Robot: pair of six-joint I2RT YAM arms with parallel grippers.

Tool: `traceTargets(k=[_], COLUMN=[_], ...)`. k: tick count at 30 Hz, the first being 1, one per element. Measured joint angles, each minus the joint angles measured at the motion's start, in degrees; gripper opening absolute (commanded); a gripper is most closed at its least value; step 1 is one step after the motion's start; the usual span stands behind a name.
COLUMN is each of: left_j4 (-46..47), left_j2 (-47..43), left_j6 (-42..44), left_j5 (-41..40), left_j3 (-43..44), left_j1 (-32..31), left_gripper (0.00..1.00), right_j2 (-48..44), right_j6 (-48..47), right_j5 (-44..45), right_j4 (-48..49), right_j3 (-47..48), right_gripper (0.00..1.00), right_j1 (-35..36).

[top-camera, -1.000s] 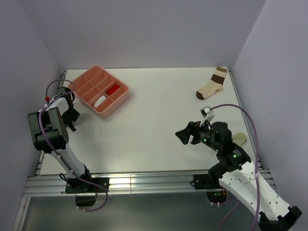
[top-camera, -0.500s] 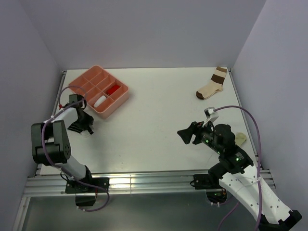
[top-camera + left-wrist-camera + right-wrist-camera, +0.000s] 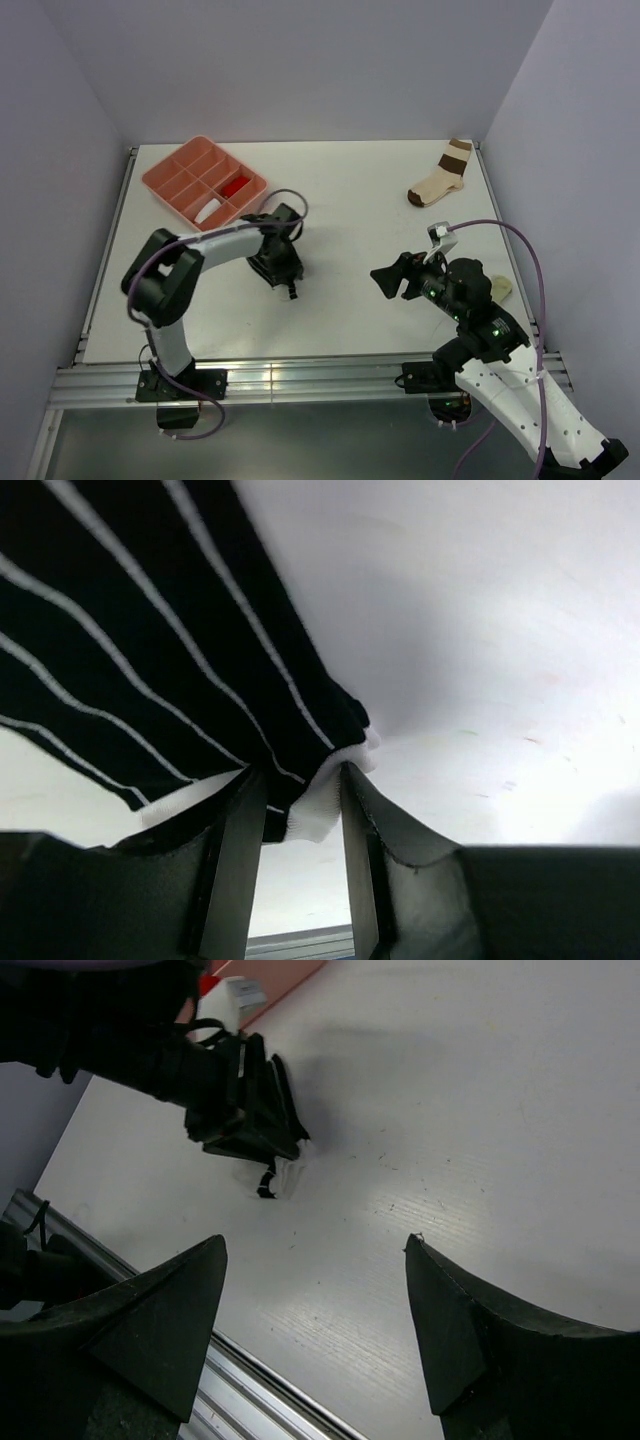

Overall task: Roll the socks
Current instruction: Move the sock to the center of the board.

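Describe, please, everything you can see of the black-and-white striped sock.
The striped sock looks like soft knit fabric, black with thin white lines, with a white edge showing at one end. The left gripper pinches that end between its fingers, so the fabric bunches there and fans out beyond. It is over the white table, left of centre; whether it touches the surface I cannot tell.

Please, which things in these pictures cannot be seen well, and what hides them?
Black sock with thin white stripes, pinched by the left fingers: cut by left wrist view's edges; under the arm in top view.
White piece and red piece in the pink plastic tray: top view, too small to identify.
Pale yellowish lump: top view, partly behind the right arm.
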Motion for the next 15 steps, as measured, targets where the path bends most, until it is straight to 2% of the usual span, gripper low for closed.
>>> traceTargets(k=[3, 8, 12, 15], left_j4=[-3.7, -7.2, -7.9, -9.0], left_j2=[8.1, 21.1, 24.9, 24.7], left_j6=[3.1, 16.1, 26.9, 32.9], left_j5=[-0.4, -3.6, -6.1, -8.7], left_j3=[11.4, 31.8, 38.7, 39.5], left_j1=[-6.0, -12.6, -14.1, -14.1], left_gripper=[0.42, 0.46, 0.55, 0.69], right_j2=[-0.1, 0.4, 0.7, 0.7], right_j6=[0.0, 0.0, 0.0, -0.1], right_j5=[0.0, -0.4, -0.7, -0.7], right_j4=[-0.1, -0.5, -1.1, -1.9], right_j3=[0.0, 0.0, 0.0, 0.3], right_gripper=[0.79, 0.79, 0.79, 0.79], right_j1=[0.0, 0.0, 0.0, 0.0])
